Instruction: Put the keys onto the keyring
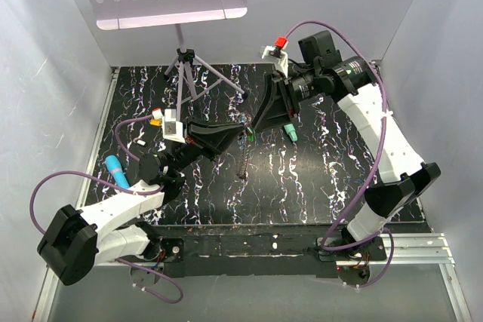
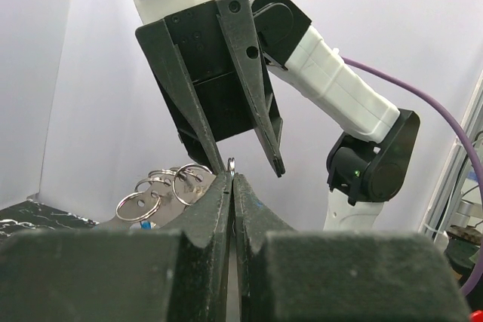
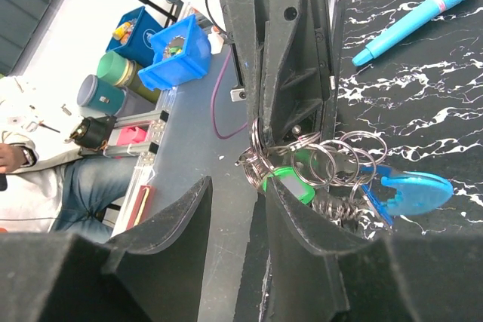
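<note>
You had the left gripper [image 2: 232,179] clenched on the keyring [image 3: 413,191], hanging above the tabletop [image 1: 302,186], and the right gripper [image 3: 238,185] spread beside the green key [image 3: 290,186]; a clumsy closing could have knocked it loose.

Top view was bright and evenly lit; white walls [image 1: 45,73] slightly washed out. Soft shadows lay under arms on dark desk [image 1: 302,186]. Left fingers [image 2: 211,213] were dark, blurred, backlit against pale wall. Right fingers [image 3: 309,250] were soft-focused; background stayed sharp.

One keyring [image 3: 341,157], one green key [image 3: 290,185]
</note>
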Robot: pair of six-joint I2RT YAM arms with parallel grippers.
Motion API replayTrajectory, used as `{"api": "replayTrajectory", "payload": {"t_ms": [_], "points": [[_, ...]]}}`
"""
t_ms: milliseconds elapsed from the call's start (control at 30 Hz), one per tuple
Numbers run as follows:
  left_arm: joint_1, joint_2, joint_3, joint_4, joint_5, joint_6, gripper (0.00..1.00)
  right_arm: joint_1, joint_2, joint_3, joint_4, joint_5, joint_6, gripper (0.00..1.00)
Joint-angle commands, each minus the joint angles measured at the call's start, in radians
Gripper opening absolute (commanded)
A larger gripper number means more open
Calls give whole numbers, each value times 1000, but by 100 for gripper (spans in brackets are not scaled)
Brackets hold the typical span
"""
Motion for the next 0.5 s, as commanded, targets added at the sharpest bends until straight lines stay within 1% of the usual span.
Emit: {"api": "replayTrajectory", "payload": {"t_ms": [0,200,333,467], "points": [[-3,-6,46,229,0,-4,0,12,5,13,34,10,17,42],[-4,-6,49,226,2,-6,0,12,7,24,34,33,20,42],[-3,-9,41,221,2,-4,0,10,-4,42,37,-38,15,41],[-4,-7,40,218,2,-4,0,10,-16,55,40,-44,14,40]]}}
